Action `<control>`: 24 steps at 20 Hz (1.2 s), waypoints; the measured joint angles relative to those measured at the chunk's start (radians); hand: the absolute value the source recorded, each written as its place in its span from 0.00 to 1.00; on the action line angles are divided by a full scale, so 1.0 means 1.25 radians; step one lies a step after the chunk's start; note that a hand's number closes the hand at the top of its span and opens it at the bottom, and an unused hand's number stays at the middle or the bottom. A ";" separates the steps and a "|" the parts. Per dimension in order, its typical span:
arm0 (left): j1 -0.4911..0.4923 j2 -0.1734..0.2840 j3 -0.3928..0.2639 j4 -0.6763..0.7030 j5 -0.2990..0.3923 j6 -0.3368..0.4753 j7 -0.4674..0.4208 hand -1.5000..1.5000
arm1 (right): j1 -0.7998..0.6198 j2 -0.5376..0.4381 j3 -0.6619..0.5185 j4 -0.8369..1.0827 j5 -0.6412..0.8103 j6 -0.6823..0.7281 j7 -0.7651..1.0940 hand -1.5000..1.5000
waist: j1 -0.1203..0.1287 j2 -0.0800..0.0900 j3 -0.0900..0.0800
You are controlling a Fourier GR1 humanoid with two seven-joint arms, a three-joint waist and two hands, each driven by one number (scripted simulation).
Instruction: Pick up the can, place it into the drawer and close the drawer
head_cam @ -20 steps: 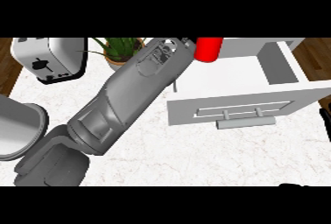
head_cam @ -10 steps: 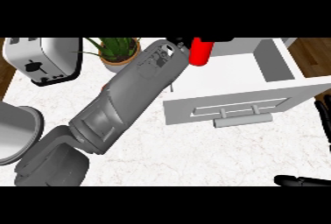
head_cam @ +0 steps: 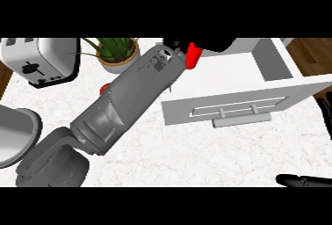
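The left hand (head_cam: 174,44), fingers curled around a red can (head_cam: 192,55), holds it at the far edge of an open white drawer (head_cam: 259,70). The right hand (head_cam: 304,181) shows at the lower right corner; its fingers cannot be made out.

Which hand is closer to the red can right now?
Left. The left hand is at the red can, beside the open drawer. The right hand sits low at the view's bottom right, far away.

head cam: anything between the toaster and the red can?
Yes, in the head view: the potted plant stands between the toaster and the can, and the left forearm crosses that stretch too.
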 measured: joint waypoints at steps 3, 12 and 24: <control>0.010 0.000 -0.007 0.004 0.011 0.021 -0.012 0.00 | 0.000 0.002 0.005 -0.006 0.001 0.000 0.003 0.00 | -0.003 0.001 0.000; 0.025 0.000 -0.022 -0.008 0.056 0.073 -0.032 0.00 | -0.002 -0.018 0.007 -0.035 0.032 0.005 -0.012 0.00 | -0.011 0.002 0.000; 0.027 0.000 -0.008 -0.053 0.139 0.089 -0.063 0.00 | -0.026 -0.097 0.061 -0.081 0.244 0.013 -0.082 0.00 | 0.017 -0.003 -0.001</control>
